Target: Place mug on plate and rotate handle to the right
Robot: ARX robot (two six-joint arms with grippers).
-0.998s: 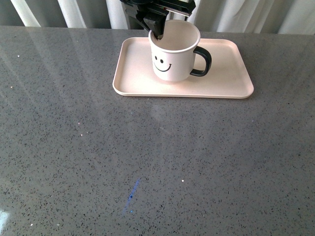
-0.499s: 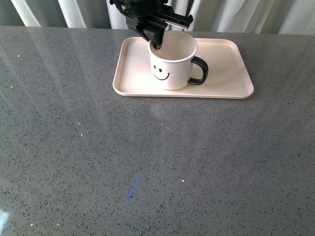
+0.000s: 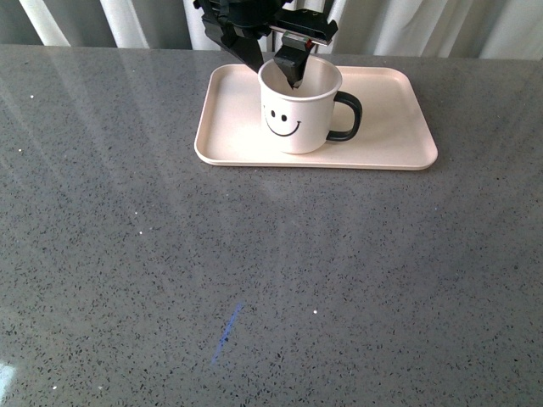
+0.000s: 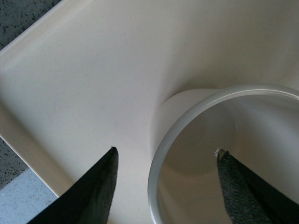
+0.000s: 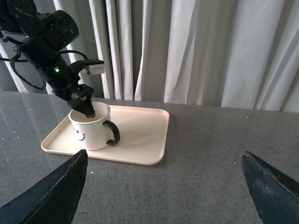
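The white smiley mug (image 3: 299, 114) stands upright on the pale pink plate (image 3: 392, 127), left of its middle. Its black handle (image 3: 349, 117) points right. My left gripper (image 3: 276, 69) is open and straddles the mug's far left rim, one finger inside and one outside. In the left wrist view the fingertips (image 4: 112, 156) stand apart on either side of the mug's rim (image 4: 156, 154), above the plate (image 4: 93, 84). My right gripper (image 5: 164, 153) is open and empty over the table, well away from the mug (image 5: 91, 133), its handle (image 5: 113, 133) and the plate (image 5: 140, 135).
The grey speckled table (image 3: 254, 280) spreads wide in front of the plate. White curtains (image 5: 196, 46) hang behind the table's far edge. The left arm (image 5: 46, 42) reaches down to the mug from behind.
The mug has come down onto the plate and sits lower. The left gripper's fingers have spread off the rim.
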